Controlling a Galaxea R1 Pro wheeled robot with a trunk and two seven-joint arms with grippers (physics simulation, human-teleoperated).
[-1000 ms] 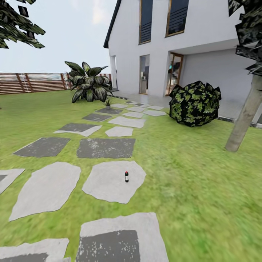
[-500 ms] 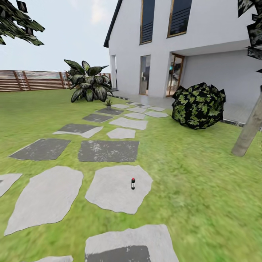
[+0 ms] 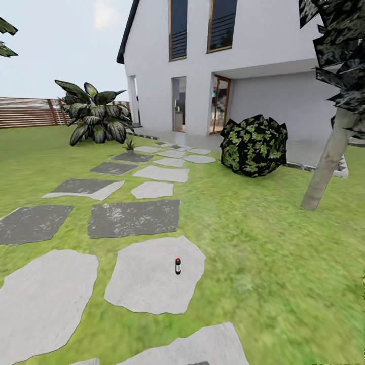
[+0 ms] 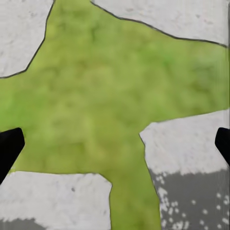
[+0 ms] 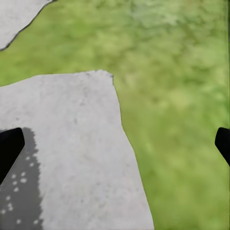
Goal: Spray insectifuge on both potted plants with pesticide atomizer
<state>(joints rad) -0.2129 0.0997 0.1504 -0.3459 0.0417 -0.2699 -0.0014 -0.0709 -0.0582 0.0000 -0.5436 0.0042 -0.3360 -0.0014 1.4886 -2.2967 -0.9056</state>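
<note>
The pesticide atomizer (image 3: pixel 178 265), a small dark bottle with a red top, stands upright on a light grey slab (image 3: pixel 147 281) in the garden lawn, a few steps ahead of me. Far along the path a small potted plant (image 3: pixel 130 147) sits by the slabs. My left gripper (image 4: pixel 115 143) hangs open over grass and slab corners, its dark fingertips (image 4: pixel 9 146) wide apart. My right gripper (image 5: pixel 115 143) is open too, above a slab edge and grass. Neither holds anything.
A big rosette of pointed speckled leaves (image 3: pixel 96 115) stands near the brown slat fence (image 3: pixel 25 112). A round dark bush (image 3: pixel 253 146) and a tree trunk (image 3: pixel 327 162) are to the right. Stepping slabs (image 3: pixel 133 218) lead to the white house (image 3: pixel 228 61).
The whole view has shifted: the camera moved forward and turned right, so the house and plants sit further left and the atomizer lower in the picture.
</note>
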